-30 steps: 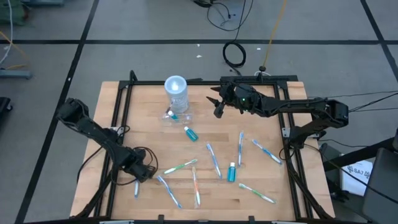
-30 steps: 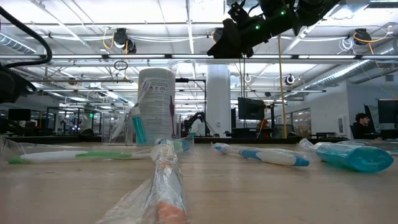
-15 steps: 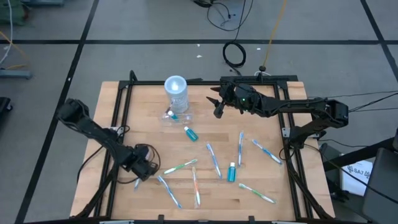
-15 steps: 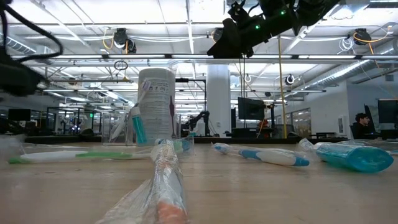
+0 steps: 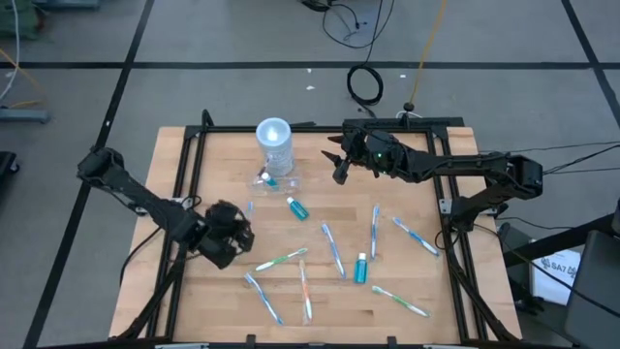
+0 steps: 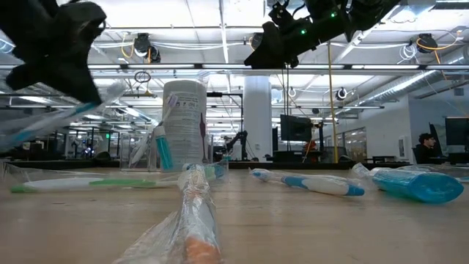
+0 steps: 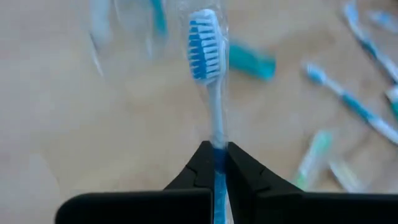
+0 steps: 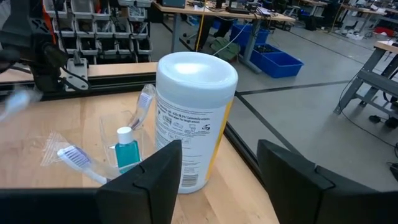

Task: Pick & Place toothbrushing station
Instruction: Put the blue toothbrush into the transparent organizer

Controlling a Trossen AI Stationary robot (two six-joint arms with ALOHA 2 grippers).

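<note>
Above the wooden worktop [image 5: 223,174] the left hand [image 7: 214,163] is clamped on a blue plastic-wrapped toothbrush [image 7: 205,56], while the right hand [image 8: 217,168], fingers apart, faces the white wipes canister with pale round top [image 8: 193,118], which I judge is not yet picked.

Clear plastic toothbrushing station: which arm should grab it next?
Likely the right. The right gripper hangs open beside the clear plastic toothbrushing station, while the left gripper is shut on a blue wrapped toothbrush.
</note>
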